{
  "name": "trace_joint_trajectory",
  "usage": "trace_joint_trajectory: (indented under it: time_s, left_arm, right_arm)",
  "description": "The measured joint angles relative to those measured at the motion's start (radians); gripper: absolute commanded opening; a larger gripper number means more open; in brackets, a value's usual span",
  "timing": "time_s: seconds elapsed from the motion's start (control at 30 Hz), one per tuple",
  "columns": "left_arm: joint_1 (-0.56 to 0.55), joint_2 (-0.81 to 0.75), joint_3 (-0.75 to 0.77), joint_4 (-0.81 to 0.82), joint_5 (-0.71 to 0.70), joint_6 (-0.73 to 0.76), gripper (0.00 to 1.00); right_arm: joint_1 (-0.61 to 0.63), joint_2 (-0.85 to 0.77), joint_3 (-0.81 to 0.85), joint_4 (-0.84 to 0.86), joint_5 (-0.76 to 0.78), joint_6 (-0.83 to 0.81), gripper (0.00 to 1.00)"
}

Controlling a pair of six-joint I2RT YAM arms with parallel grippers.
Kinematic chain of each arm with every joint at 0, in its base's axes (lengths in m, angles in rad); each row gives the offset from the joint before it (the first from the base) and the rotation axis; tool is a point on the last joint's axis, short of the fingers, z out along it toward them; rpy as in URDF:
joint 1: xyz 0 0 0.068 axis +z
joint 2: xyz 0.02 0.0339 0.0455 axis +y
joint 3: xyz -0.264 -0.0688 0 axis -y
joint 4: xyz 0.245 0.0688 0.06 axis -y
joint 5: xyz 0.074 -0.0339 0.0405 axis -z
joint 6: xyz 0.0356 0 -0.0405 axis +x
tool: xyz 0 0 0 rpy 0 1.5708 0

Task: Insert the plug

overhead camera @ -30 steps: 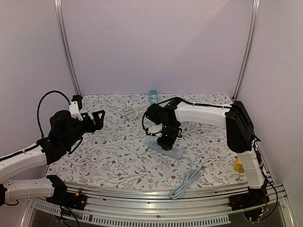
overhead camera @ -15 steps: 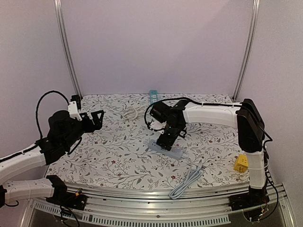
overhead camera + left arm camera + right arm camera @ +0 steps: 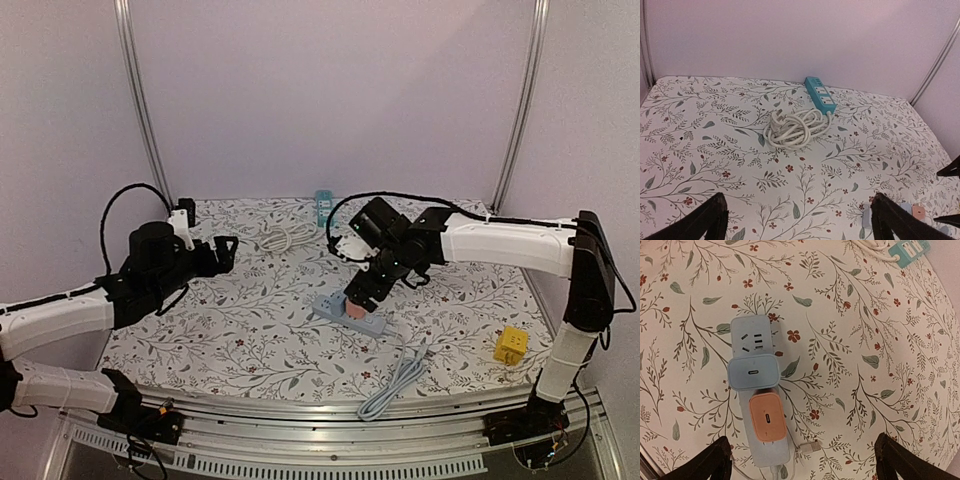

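**A:** What are the jaws of the right gripper (image 3: 805,462) doing?

**B:** Spread wide, gripping nothing. A second ago they were down on the power strip (image 3: 751,332) at centre frame; now they have lifted clear.

**A:** And the plug?

**B:** The orange plug (image 3: 768,416) sits in the strip, touching the blue plug (image 3: 753,372). Inserted, I'd judge. At the left the left gripper (image 3: 797,220) hovers, also wide open and empty

Power strip (image 3: 749,336): mid-table, with two chargers (image 3: 753,372) seated on it.
Coiled cord (image 3: 788,131): look behind, beside the second strip (image 3: 820,94).
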Motion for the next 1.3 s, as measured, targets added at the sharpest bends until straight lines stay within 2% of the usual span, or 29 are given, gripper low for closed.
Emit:
trace_joint_trajectory:
  time_s: [0.17,0.33,0.5,0.8,1.1,1.3]
  left_arm:
    - [0.003,0.229,0.202,-0.056,0.026,0.0,0.99]
    - [0.021,0.471,0.422,-0.106,0.068,0.016,0.99]
    - [0.063,0.66,0.573,-0.182,0.119,0.056,0.99]
    - [0.162,1.096,1.0,-0.372,0.234,0.167,0.99]
    - [0.177,1.263,1.234,-0.541,0.259,0.206,0.95]
    - [0.177,1.293,1.27,-0.589,0.277,0.214,0.9]
  right_arm:
    - [-0.002,-0.047,-0.171,0.083,-0.057,0.013,0.99]
    - [-0.013,-0.062,-0.264,0.152,-0.088,0.027,0.99]
    - [-0.032,-0.062,-0.303,0.217,-0.105,0.032,0.99]
    - [-0.045,-0.004,-0.315,0.326,-0.129,0.028,0.99]
    - [-0.046,0.041,-0.331,0.368,-0.149,0.02,0.9]
    - [-0.053,0.071,-0.331,0.384,-0.16,0.014,0.81]
